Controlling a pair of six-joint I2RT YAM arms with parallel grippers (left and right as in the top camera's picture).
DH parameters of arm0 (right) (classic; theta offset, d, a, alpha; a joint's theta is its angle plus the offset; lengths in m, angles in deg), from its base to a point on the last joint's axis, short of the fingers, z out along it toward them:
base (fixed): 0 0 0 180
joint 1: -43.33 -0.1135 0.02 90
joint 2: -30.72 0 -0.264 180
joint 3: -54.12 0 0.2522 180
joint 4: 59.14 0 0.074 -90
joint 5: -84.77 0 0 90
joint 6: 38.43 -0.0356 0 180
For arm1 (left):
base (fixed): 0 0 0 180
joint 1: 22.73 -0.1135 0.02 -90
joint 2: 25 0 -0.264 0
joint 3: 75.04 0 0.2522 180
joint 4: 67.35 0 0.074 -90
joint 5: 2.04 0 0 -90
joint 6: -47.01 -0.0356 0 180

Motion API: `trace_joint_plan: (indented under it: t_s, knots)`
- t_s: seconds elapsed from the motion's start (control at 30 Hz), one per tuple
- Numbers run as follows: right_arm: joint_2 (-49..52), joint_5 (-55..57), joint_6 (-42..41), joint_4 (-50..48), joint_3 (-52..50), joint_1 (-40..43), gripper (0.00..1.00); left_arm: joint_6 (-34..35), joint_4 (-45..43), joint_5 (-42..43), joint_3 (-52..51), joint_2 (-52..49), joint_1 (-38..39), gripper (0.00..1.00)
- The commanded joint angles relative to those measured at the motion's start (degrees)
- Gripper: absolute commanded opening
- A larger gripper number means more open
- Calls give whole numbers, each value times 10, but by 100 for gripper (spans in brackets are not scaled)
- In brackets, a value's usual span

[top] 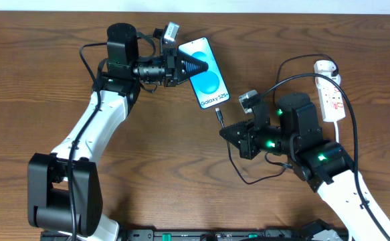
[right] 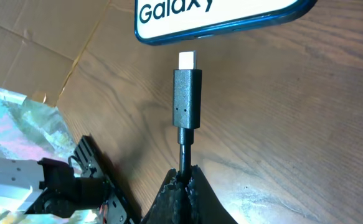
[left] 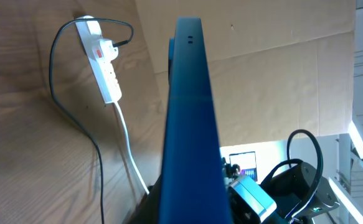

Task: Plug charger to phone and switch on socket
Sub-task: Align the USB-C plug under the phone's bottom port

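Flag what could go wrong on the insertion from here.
1. The right gripper pinches the charger on the cable behind the plug body, so a push may buckle it.
2. The phone port is not visible in the right wrist view. Alignment is unconfirmed, and the tip could hit the edge.
3. The left gripper holds the phone only near the middle of its long side, so it may pivot.
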Motion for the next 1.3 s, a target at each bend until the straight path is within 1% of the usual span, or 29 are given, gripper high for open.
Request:
trace_joint_plan:
  t_s: [0.0,0.27,0.9,1.1,1.27]
  knots:
    - [3,-8,-12,-9,-4,-2,1,7,-6,14,7,5,-1,7]
    - [4,-8,-61,-10,-4,-2,1,20,-6,14,7,5,-1,7]
    - [4,-8,-65,-17,-4,-2,1,25,-5,14,7,5,5,8]
    - [4,-8,-65,-17,-4,-2,1,50,-5,14,7,5,5,7]
    - [4,-8,-65,-17,-4,-2,1,52,-5,14,7,5,5,7]
